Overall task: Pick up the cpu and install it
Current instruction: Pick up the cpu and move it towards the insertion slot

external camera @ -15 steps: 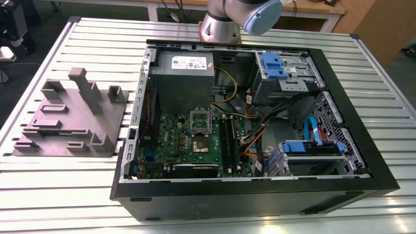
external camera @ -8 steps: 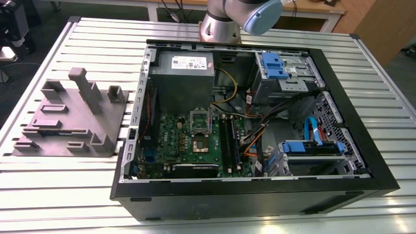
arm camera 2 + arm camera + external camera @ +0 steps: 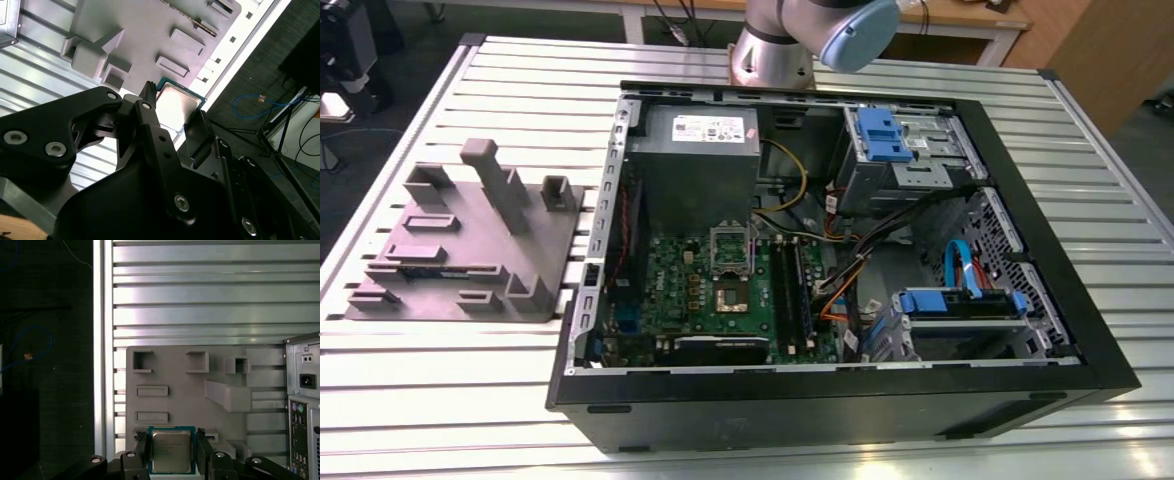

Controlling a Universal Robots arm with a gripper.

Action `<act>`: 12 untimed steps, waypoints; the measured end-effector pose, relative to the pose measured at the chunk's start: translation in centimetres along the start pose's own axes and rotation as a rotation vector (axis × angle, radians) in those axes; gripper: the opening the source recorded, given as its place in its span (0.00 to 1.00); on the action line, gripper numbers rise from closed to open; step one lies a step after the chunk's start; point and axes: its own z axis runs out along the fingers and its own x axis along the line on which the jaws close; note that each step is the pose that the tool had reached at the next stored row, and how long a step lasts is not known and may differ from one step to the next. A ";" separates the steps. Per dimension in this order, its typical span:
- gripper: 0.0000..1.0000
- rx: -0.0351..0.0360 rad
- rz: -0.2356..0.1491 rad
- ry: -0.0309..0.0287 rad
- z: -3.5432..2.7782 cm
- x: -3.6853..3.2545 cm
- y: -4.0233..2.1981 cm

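Pick step judged complete: gripper (image 3: 172, 456) clamped on cpu (image 3: 171, 447) edges, held aloft over the grey fixture (image 3: 175, 390). Install pending — calls for level carry, square alignment over socket (image 3: 726, 296).

The premises are presenting as a robotics laboratory or test workshop. A slatted aluminium worktop (image 3: 440, 400) is carrying an opened computer case (image 3: 854, 415) with its boards exposed, and a grey parts fixture (image 3: 467, 250) with slots and posts. A robot arm (image 3: 781, 45) is rising at the worktop's far edge, and the gripper (image 3: 171, 436) is holding the cpu (image 3: 171, 454) in its jaws. Loose cables (image 3: 30, 347) are trailing over dark flooring, and a wooden desk (image 3: 974, 15) is standing behind.
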 end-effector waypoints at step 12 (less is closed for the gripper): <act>0.47 0.0001 0.000 0.0002 -0.02 -0.42 0.02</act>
